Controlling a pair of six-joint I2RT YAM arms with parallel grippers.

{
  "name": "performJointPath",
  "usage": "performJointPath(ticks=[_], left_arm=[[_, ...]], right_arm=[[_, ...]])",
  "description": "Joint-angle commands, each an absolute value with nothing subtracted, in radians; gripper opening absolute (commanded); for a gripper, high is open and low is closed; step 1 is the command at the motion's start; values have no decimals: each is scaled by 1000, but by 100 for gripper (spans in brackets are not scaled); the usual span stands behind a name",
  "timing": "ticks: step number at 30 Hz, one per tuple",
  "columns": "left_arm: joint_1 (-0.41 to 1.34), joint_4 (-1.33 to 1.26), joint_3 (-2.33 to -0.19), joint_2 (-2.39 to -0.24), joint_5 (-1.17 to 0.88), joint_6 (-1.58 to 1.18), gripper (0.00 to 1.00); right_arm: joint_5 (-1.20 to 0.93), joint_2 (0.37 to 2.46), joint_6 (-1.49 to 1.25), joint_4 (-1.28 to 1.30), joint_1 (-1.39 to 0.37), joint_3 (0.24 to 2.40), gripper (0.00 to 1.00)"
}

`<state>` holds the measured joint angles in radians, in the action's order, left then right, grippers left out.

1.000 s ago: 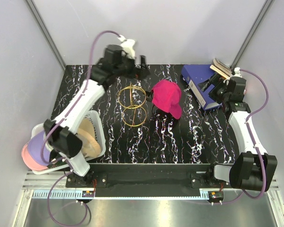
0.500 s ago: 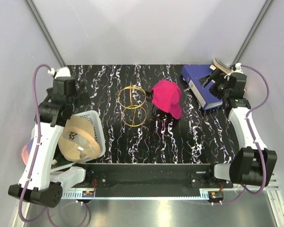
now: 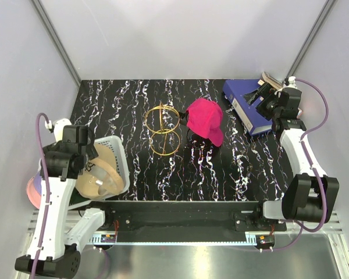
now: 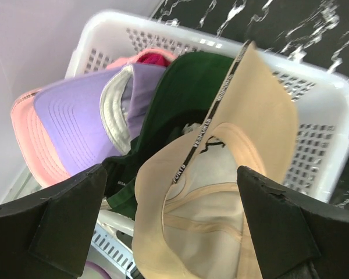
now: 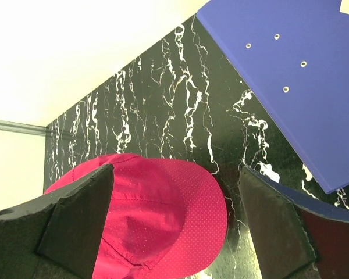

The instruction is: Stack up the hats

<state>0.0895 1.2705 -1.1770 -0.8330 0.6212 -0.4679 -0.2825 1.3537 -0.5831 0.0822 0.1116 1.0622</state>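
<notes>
Several hats lie piled in the white basket (image 4: 314,81) at the near left. A tan hat (image 4: 221,192) sits upside down on top, with a dark green hat (image 4: 180,99), a lavender hat (image 4: 75,116) and a light pink hat (image 4: 23,133) beside and under it. My left gripper (image 4: 171,171) hangs open just above the tan hat (image 3: 102,174), holding nothing. The magenta hat (image 3: 205,119) lies alone in the middle of the table. My right gripper (image 5: 175,171) is open above and to the right of the magenta hat (image 5: 157,215), apart from it.
A gold wire ring frame (image 3: 164,131) stands just left of the magenta hat. A blue binder (image 3: 247,104) lies at the back right under my right gripper (image 3: 259,99). The basket (image 3: 123,165) overhangs the table's left near edge. Grey walls enclose the table.
My left arm has swung from the back of the table to the left and down over the basket. The right arm has barely moved. Both grippers stayed open.
</notes>
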Motion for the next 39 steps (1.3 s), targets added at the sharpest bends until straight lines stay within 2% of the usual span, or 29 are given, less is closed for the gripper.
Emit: performJointPath(ticks=[1,3,4,5,7,8,9,10,15,22,26,31,34,37,39], left_arm=[[48,1158,-1102,-810,634,-463,99],[22,1138,-1086,-813,603,-445,95],[14,1120,-1074,-819,591,-437,88],[9,1111,-1071,-822,578,-422,68],[0,1089,-1063,-828,561,-413,42],[2,1082,-1058,-827,561,-396,17],[2,1075,-1058,-827,564,-384,6],[0,1068,-1061,-828,574,-373,0],[0,1002,-1166,-805,572,-253,0],[2,867,-1261,-782,437,-62,0],[0,819,-1284,-766,232,44,0],[6,723,-1345,-778,83,98,0],[57,687,-1376,-834,43,118,0],[274,634,-1420,-900,206,181,0],[352,594,-1472,-960,262,230,0]], right_arm=[[-305,1332,-584,31,114,1104,95],[-301,1318,-578,37,114,1106,95],[-299,1313,-575,38,114,1109,95],[-296,1307,-572,40,114,1111,95],[-295,1298,-561,52,114,1126,95],[-295,1295,-557,63,112,1135,95],[-296,1296,-546,70,110,1156,95],[-298,1295,-542,75,109,1169,95],[-270,1316,-476,135,26,1311,94],[-235,1416,-492,216,-178,1548,94],[-287,1486,-566,278,-244,1695,94],[-356,1560,-675,362,-297,1833,92],[-380,1612,-751,417,-333,1919,92],[-413,1675,-860,463,-362,2011,91],[-422,1700,-885,494,-382,2052,91]])
